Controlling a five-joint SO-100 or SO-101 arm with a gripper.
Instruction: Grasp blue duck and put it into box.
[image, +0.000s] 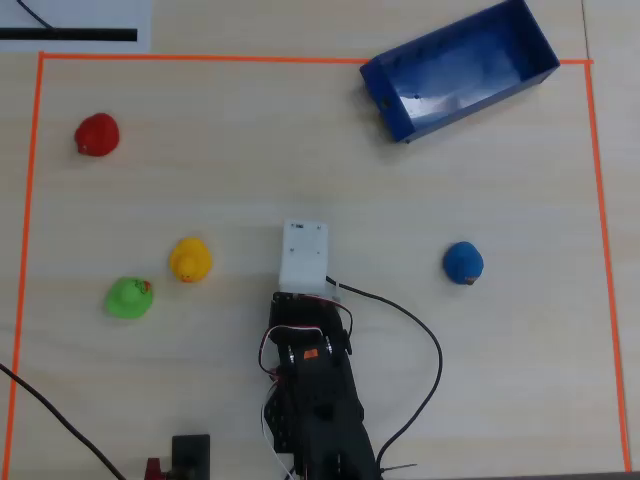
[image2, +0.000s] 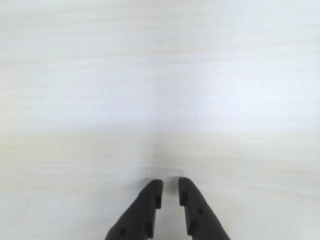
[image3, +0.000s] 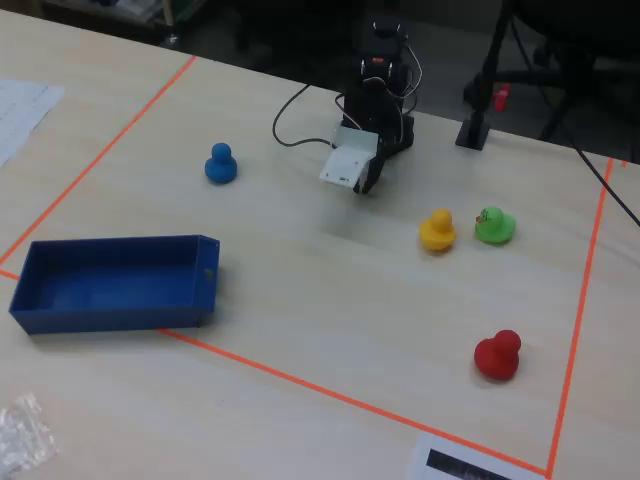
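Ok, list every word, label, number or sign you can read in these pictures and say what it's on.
No text can be read in any view.
White sheet with a black bar at the table edge: printed bar only, no legible letters.
Paper at the far left in the fixed view: faint print, too blurred to read.
Blue duck, box and gripper: no visible markings.
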